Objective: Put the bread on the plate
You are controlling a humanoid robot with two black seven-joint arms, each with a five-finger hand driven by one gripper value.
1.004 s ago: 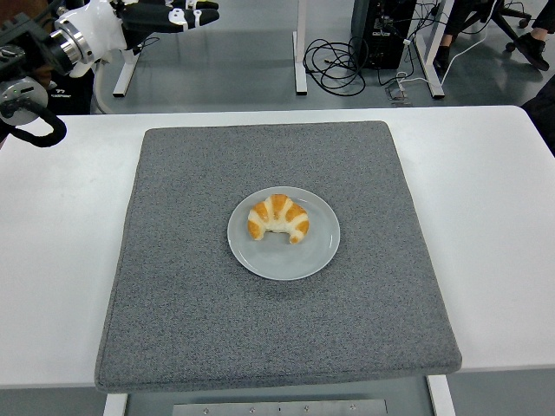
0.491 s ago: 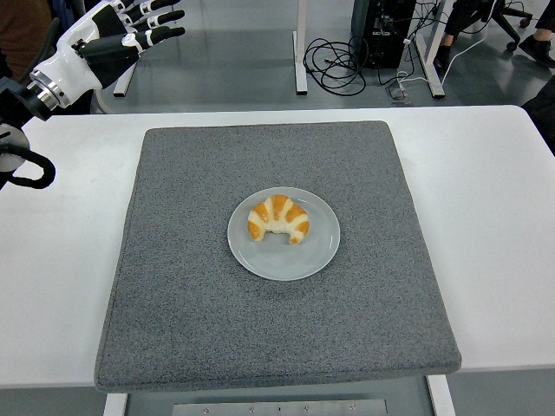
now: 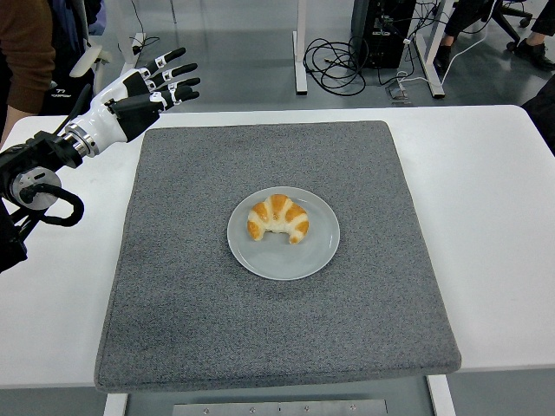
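White table (image 3: pixel 507 225) carries a grey felt mat (image 3: pixel 191 303); at its centre, the golden crescent-shaped bread (image 3: pixel 277 218) already lies on the round pale-grey plate (image 3: pixel 299 260). Left hand (image 3: pixel 143 91) hovers at ten o'clock, fingers (image 3: pixel 178 69) spread, empty. Placement looks done.

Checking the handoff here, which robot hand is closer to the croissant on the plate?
Left. The left hand hovers open beyond the mat's far-left corner, well away from the croissant. The right hand isn't in view.
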